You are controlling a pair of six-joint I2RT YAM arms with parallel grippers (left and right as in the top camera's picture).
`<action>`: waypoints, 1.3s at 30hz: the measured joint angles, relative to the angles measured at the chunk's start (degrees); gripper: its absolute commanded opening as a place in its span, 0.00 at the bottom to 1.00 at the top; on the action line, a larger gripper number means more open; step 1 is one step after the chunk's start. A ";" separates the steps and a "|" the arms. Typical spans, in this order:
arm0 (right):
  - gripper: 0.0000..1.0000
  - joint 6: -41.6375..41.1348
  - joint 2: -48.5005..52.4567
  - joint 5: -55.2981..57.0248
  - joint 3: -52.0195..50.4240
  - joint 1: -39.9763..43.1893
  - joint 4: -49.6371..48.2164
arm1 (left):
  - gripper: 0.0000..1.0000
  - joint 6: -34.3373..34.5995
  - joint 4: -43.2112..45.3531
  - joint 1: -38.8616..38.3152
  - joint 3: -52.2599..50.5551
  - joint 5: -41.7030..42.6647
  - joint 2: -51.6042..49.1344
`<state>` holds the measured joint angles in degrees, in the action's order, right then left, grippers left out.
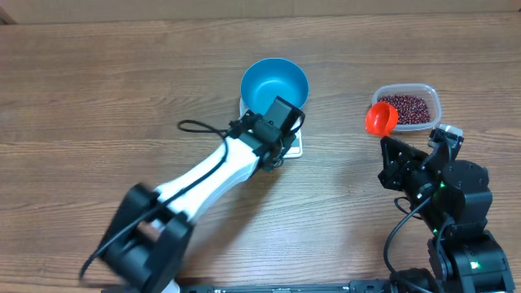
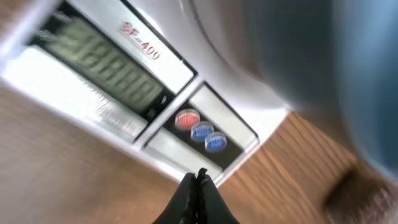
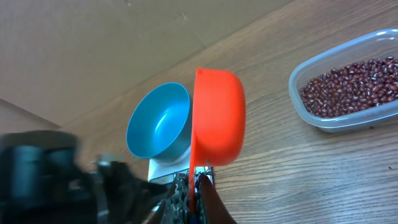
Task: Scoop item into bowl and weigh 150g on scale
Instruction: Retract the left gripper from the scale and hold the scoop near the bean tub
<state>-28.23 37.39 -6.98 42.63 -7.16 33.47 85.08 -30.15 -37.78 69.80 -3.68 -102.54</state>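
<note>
Filling a clear rounded-rectangular plastic tub (image 1: 435,96) at the far right of the wooden table (image 1: 98,89), the small dark red-brown beans (image 1: 404,107) lie in a loose heap. An orange-red plastic scoop (image 1: 380,119) is held just beside the tub's left edge, with the right gripper (image 3: 200,182) clamped on its handle. Well to the left, the round, deep, bright blue bowl (image 1: 274,81) stands on the small flat white kitchen scale (image 1: 295,147). The left gripper (image 2: 198,179) has its jaws pressed together, tips at the scale's front edge just below one red button (image 2: 186,118) and two blue buttons (image 2: 215,143). Whether the tips touch the scale cannot be told. From overhead, the left arm covers most of the scale. The digits on the display (image 2: 99,68) are blurred. The scoop's inside faces away from the right wrist camera.
</note>
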 measured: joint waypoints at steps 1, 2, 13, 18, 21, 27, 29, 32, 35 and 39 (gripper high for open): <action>0.04 0.02 0.00 0.00 0.00 0.00 0.07 | 0.04 -1.75 -2.23 0.00 0.00 -0.17 2.62; 0.04 0.04 0.00 0.00 0.00 0.00 0.13 | 0.04 -2.97 -3.69 0.00 0.00 -0.46 4.61; 0.04 0.00 1.84 0.04 0.00 0.00 0.15 | 0.04 -41.18 -14.95 0.02 0.00 -9.33 25.53; 0.04 0.02 4.50 0.09 0.00 0.00 0.13 | 0.04 -58.99 -18.25 0.02 0.00 -11.26 30.82; 0.04 0.02 5.92 0.17 0.00 0.00 0.15 | 0.23 -64.78 -20.46 0.02 0.00 -13.14 33.46; 0.04 0.00 6.67 0.20 0.00 0.00 -0.24 | 0.89 -69.90 -24.37 0.02 0.00 -15.43 36.54; 0.04 0.00 6.67 0.17 0.00 0.00 -0.57 | 1.00 -70.73 -25.18 0.02 0.00 -15.63 36.54; 0.04 0.00 6.67 0.20 0.00 0.00 -0.87 | 1.00 -70.97 -25.46 0.02 0.00 -15.76 36.54; 0.04 0.02 6.67 0.20 0.00 0.00 -0.83 | 1.00 -71.41 -25.55 0.02 0.00 -15.87 36.54; 0.04 0.04 6.67 0.20 0.00 0.00 -0.66 | 1.00 -71.63 -25.57 0.02 0.00 -15.87 36.54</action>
<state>-28.18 44.05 -6.79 42.63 -7.16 32.82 13.45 -55.72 -37.76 69.80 -19.55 -66.00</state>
